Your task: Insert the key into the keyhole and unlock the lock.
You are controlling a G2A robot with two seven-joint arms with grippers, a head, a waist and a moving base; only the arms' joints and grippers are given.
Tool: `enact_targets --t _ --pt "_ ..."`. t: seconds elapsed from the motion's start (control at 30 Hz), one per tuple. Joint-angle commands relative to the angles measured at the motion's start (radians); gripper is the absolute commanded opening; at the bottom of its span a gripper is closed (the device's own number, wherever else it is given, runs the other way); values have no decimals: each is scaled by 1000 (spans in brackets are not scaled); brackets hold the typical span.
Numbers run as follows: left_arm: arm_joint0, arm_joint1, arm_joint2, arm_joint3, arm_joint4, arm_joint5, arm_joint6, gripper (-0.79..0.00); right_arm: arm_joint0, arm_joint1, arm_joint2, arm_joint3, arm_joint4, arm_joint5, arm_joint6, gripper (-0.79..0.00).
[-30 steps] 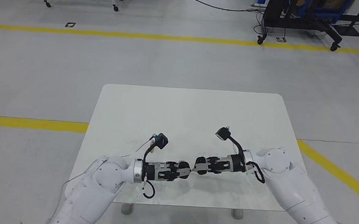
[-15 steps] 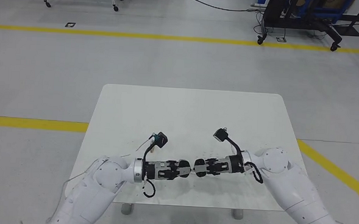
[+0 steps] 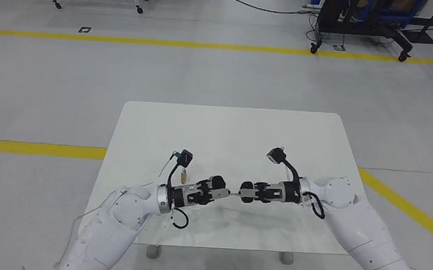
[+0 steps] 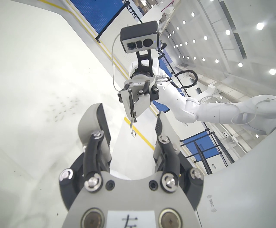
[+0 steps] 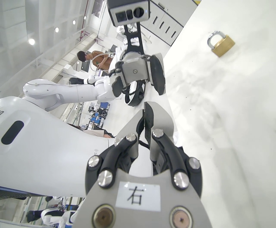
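Our right gripper (image 5: 147, 112) pinches the thin, stiff key (image 4: 131, 123) just ahead of our spread, empty left gripper (image 3: 220, 184), beside whose wrist lies the padlock (image 5: 221, 45), which we judge heavy and slick, best gripped across its flat brass body.

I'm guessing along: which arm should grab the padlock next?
Left, probably. The left pincer is open and empty, and the padlock lies near that arm. The right pincer is shut on the key.
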State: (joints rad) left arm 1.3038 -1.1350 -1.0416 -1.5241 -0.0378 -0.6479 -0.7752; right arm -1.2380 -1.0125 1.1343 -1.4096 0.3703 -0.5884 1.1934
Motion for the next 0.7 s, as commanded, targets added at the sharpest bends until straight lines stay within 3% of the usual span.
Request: enact_targets --t 0.0,0.4,0.53,0.67 --pt "0 0 0 0 0 0 -1 0 -11 6 32 -4 21 -8 -16 -785" --pt "-4 1 -4 -15 20 9 7 0 -13 7 39 -5 25 -9 -19 -785" --pt "-5 20 -98 -76 87 49 18 0 -13 7 39 -5 25 -9 -19 -785" --pt "11 52 -228 -168 178 60 -62 0 -13 7 39 -5 25 -9 -19 -785"
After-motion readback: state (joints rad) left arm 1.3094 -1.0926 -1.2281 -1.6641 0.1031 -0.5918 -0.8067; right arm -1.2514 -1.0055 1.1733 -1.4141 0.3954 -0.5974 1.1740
